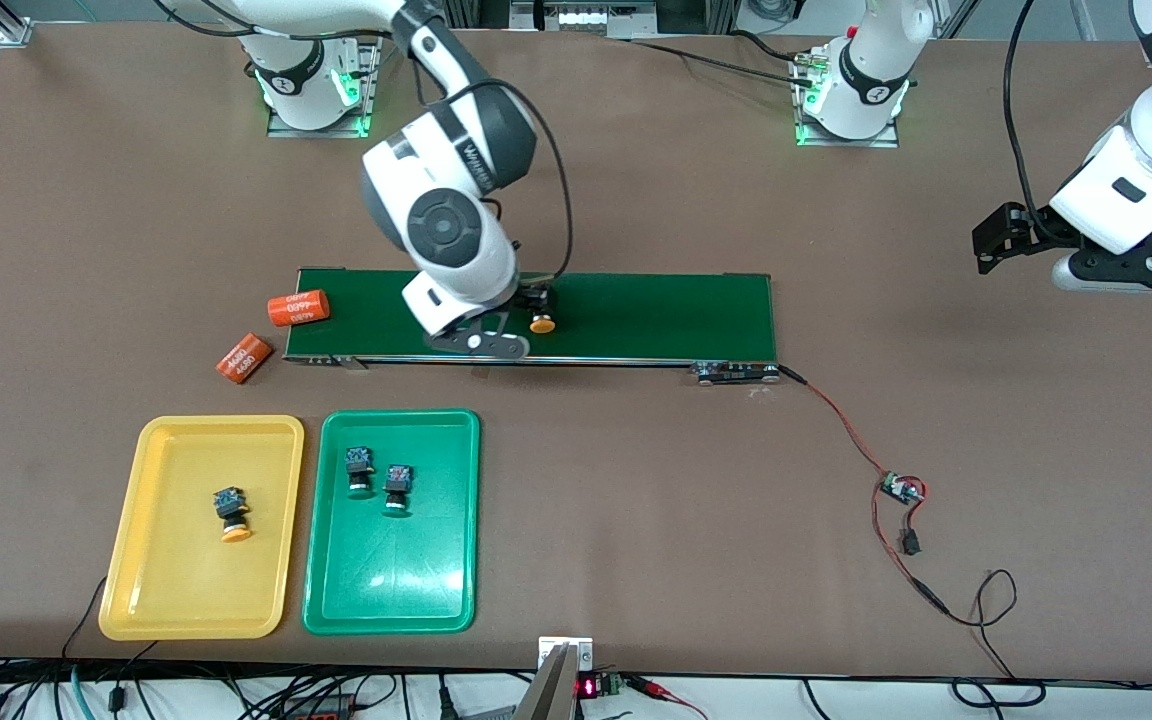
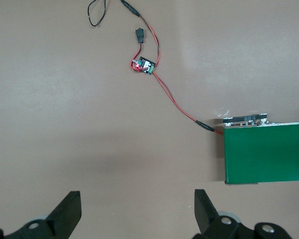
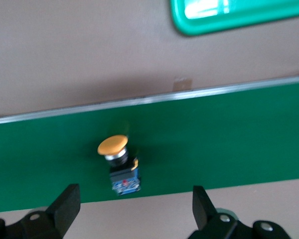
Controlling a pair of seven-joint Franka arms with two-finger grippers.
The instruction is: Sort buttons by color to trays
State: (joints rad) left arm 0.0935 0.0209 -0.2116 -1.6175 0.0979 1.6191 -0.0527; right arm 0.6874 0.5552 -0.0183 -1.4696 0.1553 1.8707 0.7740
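Note:
A yellow-capped button (image 1: pixel 542 322) (image 3: pixel 118 164) lies on its side on the dark green conveyor belt (image 1: pixel 656 315). My right gripper (image 1: pixel 533 300) (image 3: pixel 134 199) hangs open just above it, with nothing between its fingers. The yellow tray (image 1: pixel 126 520) holds one yellow-capped button (image 1: pixel 232 512). Two buttons (image 1: pixel 359 470) (image 1: pixel 397 488) lie in the green tray (image 1: pixel 396 590) beside it, whose rim (image 3: pixel 239 22) shows in the right wrist view. My left gripper (image 1: pixel 1001 240) (image 2: pixel 138 204) waits open over bare table at the left arm's end.
Two orange cylinders (image 1: pixel 298 308) (image 1: pixel 243 358) lie at the belt's end toward the right arm. A red and black wire runs from the belt's other end (image 2: pixel 266 152) to a small circuit board (image 1: pixel 902 488) (image 2: pixel 144 65) on the table.

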